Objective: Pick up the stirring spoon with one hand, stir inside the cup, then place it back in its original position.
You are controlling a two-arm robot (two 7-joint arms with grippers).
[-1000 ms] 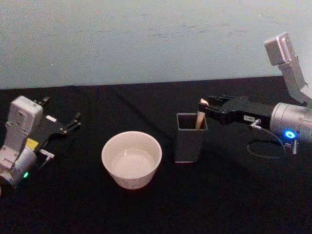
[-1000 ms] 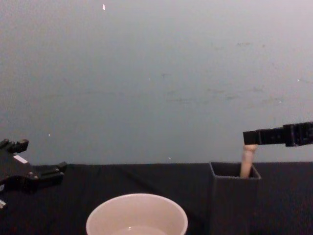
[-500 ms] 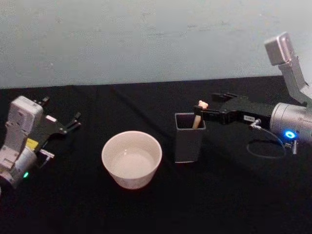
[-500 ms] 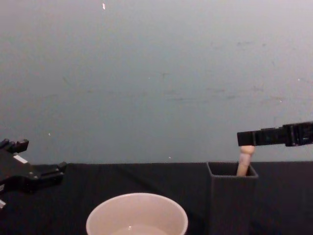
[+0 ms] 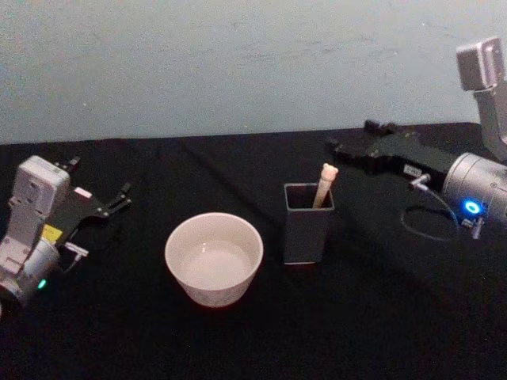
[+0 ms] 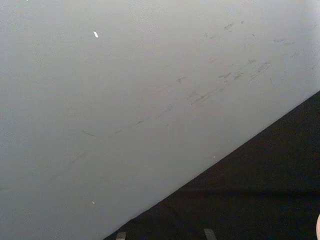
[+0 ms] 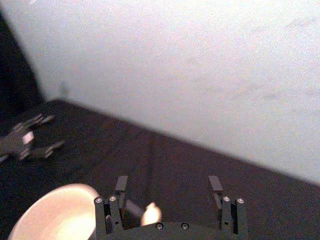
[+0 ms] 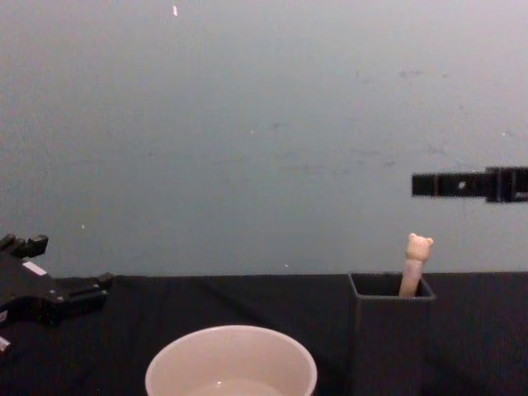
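Note:
The stirring spoon (image 5: 324, 187) stands handle-up in the dark grey square holder (image 5: 307, 229), its original position, with the bear head (image 8: 419, 245) poking above the rim. The cream cup (image 5: 214, 257) sits to the holder's left, with nothing in it. My right gripper (image 5: 336, 146) hovers open above and behind the holder, clear of the spoon. In the right wrist view its fingers (image 7: 121, 185) stand wide apart with the bear head (image 7: 151, 213) below them. My left gripper (image 5: 99, 180) rests open at the far left of the table.
A black cloth covers the table (image 5: 238, 340), which ends at a pale wall (image 5: 238, 63) behind. A thin cable (image 5: 432, 226) loops under the right arm. Open cloth lies in front of the cup and holder.
The right gripper was at the spoon's bear head; it has let go and risen up and back. The spoon stays leaning in the holder. The left arm has not moved.

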